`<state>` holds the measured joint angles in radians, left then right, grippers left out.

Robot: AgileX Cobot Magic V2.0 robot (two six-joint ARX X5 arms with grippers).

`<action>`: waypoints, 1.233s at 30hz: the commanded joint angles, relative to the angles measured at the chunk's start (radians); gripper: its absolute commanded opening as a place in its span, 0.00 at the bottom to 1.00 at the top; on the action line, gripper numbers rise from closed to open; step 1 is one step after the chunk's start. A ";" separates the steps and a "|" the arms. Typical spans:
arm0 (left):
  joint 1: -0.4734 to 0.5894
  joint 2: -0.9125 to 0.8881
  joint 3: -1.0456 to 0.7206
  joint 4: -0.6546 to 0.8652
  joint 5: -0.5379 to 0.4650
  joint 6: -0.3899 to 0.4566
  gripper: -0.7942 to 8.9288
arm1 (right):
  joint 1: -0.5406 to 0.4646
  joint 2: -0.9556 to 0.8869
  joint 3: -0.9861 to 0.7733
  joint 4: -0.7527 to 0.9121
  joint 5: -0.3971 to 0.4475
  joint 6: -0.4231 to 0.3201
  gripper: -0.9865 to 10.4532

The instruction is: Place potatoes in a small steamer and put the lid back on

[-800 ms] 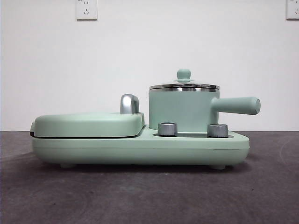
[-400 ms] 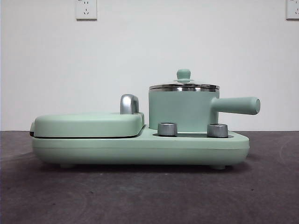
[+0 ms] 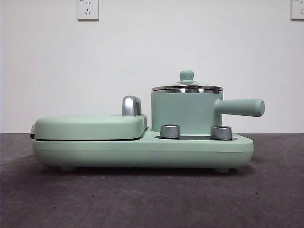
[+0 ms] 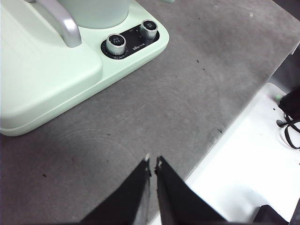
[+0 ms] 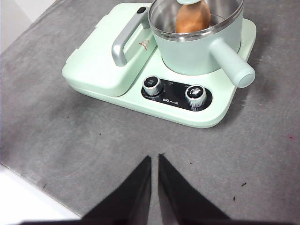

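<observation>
The mint-green steamer pot point(image 3: 185, 114) stands on the right half of the cooker base, its side handle point(image 3: 242, 107) pointing right. The steel-rimmed lid point(image 3: 186, 87) with its green knob sits flat on the pot. In the right wrist view the orange-brown potato point(image 5: 192, 18) shows inside the pot point(image 5: 197, 51) through the clear lid. My right gripper point(image 5: 154, 157) is shut and empty, over bare table well in front of the cooker. My left gripper point(image 4: 153, 161) is shut and empty near the table's edge, away from the cooker. Neither gripper shows in the front view.
The flat mint-green griddle cover point(image 3: 90, 126) with a chrome handle point(image 3: 131, 105) fills the base's left half. Two steel dials point(image 3: 170, 131) point(image 3: 221, 132) sit in front of the pot. The grey table point(image 4: 154, 103) ends at an edge close to my left gripper.
</observation>
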<state>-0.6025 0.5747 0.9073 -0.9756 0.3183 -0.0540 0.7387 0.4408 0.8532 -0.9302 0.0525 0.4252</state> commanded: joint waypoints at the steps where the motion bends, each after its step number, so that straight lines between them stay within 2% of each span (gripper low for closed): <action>1: -0.007 0.005 0.006 0.008 0.003 -0.007 0.11 | 0.008 0.001 0.003 0.010 0.000 0.008 0.10; 8: 0.001 -0.008 -0.009 0.032 0.004 -0.007 0.11 | 0.008 0.001 0.003 0.010 0.001 0.008 0.10; 12: 0.089 -0.060 -0.047 0.050 0.004 0.003 0.11 | 0.008 0.001 0.003 0.010 0.001 0.008 0.11; 15: 0.216 -0.134 -0.140 0.152 0.004 0.010 0.11 | 0.008 0.001 0.003 0.010 0.001 0.008 0.10; 19: 0.398 -0.283 -0.359 0.361 0.004 0.053 0.11 | 0.008 0.001 0.003 0.010 0.000 0.008 0.10; 24: 0.538 -0.453 -0.641 0.642 0.004 0.054 0.11 | 0.008 0.001 0.003 0.011 0.001 0.008 0.10; 27: 0.566 -0.533 -0.758 0.732 -0.007 0.050 0.11 | 0.008 0.001 0.003 0.010 0.000 0.008 0.10; 30: 0.570 -0.571 -0.814 0.737 -0.092 0.014 0.11 | 0.008 0.001 0.003 0.011 0.001 0.008 0.10; 37: 0.570 -0.572 -0.860 0.737 -0.229 0.011 0.11 | 0.008 0.001 0.003 0.011 0.000 0.008 0.10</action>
<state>-0.0330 0.0051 0.0586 -0.2440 0.1005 -0.0395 0.7387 0.4400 0.8532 -0.9302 0.0525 0.4252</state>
